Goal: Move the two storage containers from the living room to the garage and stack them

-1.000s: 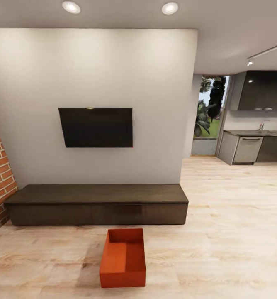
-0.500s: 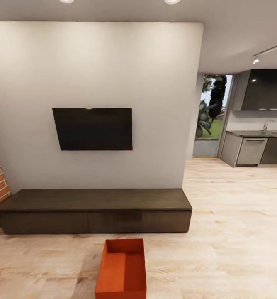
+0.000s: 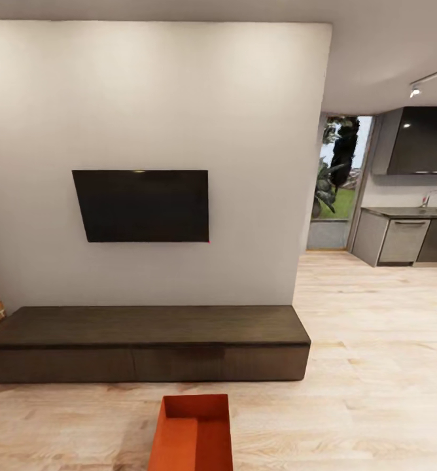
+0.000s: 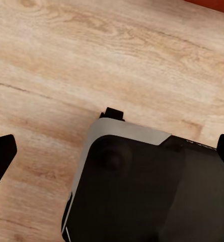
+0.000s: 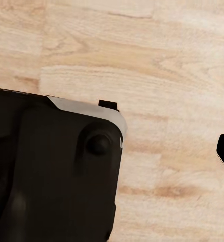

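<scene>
Sitting empty on wood floor, storage container, both pincers released, apart

An open orange-red rectangular storage bin is seen at the bottom centre of the head view, on the light wood-plank floor. Behind it, a long low dark bench is set against the wall, a black wall-mounted TV above. A kitchen counter is placed far right.
</scene>
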Motion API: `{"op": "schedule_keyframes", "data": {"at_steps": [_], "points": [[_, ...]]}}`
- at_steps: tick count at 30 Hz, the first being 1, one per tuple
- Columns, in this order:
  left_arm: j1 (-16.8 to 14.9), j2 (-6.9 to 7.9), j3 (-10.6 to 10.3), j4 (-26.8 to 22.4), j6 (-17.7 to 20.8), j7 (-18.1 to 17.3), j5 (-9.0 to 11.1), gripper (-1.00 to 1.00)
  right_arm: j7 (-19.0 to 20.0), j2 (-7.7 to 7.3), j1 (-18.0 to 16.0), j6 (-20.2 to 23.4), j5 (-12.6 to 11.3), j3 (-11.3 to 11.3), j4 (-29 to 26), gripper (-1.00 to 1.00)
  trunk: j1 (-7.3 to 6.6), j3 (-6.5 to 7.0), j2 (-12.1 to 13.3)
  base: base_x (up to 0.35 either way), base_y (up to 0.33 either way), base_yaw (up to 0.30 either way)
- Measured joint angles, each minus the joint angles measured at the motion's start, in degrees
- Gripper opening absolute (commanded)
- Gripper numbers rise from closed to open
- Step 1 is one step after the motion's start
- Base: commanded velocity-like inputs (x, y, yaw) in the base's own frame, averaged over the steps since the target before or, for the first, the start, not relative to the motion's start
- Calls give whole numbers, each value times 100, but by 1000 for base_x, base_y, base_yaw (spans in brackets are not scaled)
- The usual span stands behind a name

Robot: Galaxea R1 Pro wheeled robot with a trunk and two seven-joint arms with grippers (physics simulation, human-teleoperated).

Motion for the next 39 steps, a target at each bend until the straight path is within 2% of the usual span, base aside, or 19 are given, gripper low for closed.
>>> {"op": "schedule_keyframes", "data": {"at_steps": [16, 24, 39], "points": [[0, 6, 8, 0, 3, 0, 8, 100, -6, 5, 0, -10, 0, -8, 0, 100, 1, 0, 1, 183, 245, 25], [0, 7, 1, -1, -3, -1, 7, 100, -6, -18, -1, -8, -9, 3, 0, 100, 2, 0, 2, 8, 12, 212], [0, 0, 5, -7, -3, -1, 1, 100, 27, -59, 0, 1, -9, 14, 0, 100, 3, 0, 1, 0, 0, 8]]}}
